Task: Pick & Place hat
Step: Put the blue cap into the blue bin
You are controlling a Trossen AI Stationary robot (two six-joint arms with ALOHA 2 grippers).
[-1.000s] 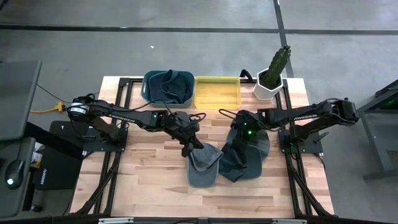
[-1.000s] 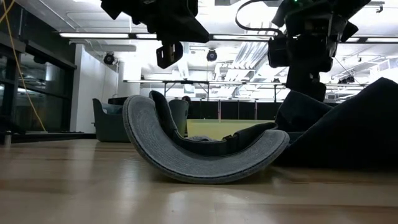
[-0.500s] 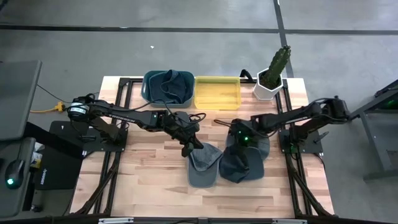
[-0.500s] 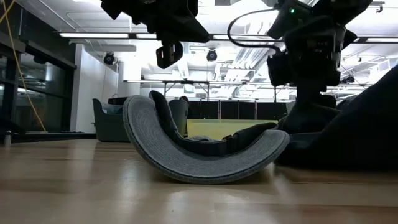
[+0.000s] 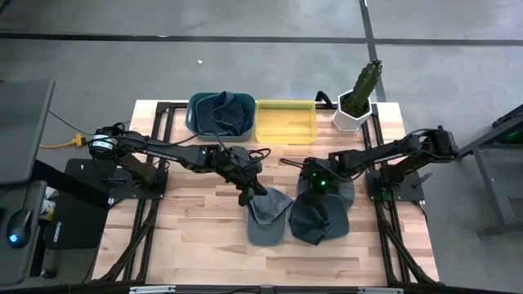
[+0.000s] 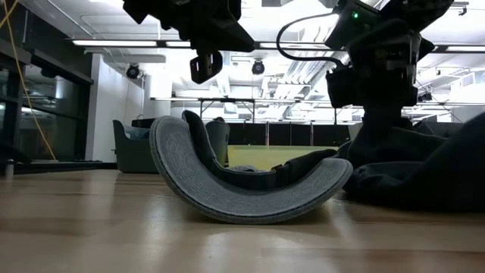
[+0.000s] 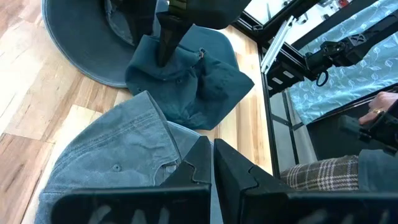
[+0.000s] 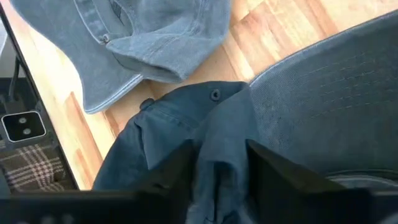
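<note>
High view: 3 hats lie mid-table. Right gripper point(image 5: 315, 189) pinches the dark hat point(image 5: 319, 219), its fabric bunched between the fingers point(image 8: 177, 168). Left gripper point(image 5: 253, 193), fingers pressed together, hangs above the grey hat point(image 5: 268, 216).

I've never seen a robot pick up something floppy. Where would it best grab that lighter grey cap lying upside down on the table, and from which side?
Probably the cap's upturned brim, from above. In the low view the brim curves up off the table like a standing edge, so one finger could go on each side. The crown lies soft and flat, giving less to pinch. The left gripper hangs just above it.
</note>
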